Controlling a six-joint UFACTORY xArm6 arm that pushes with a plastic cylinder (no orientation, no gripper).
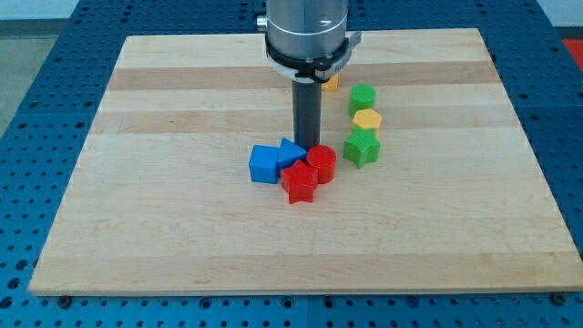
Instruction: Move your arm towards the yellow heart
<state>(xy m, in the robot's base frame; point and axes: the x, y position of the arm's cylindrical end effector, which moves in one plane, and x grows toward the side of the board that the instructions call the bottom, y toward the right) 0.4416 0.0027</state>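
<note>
The yellow heart (331,83) lies near the view's top centre, mostly hidden behind the arm's grey body; only a small yellow part shows. My dark rod comes straight down to my tip (307,148). The tip rests just behind a tight cluster and seems to touch the blue triangle (291,150) and the red cylinder (322,162). The yellow heart is above and slightly right of the tip, about a rod's length away in the view.
A blue cube (264,165) and a red star (299,182) complete the cluster below the tip. To the right, a green cylinder (363,97), a yellow hexagon (366,119) and a green star (362,147) form a column. The wooden board (182,228) lies on a blue perforated table.
</note>
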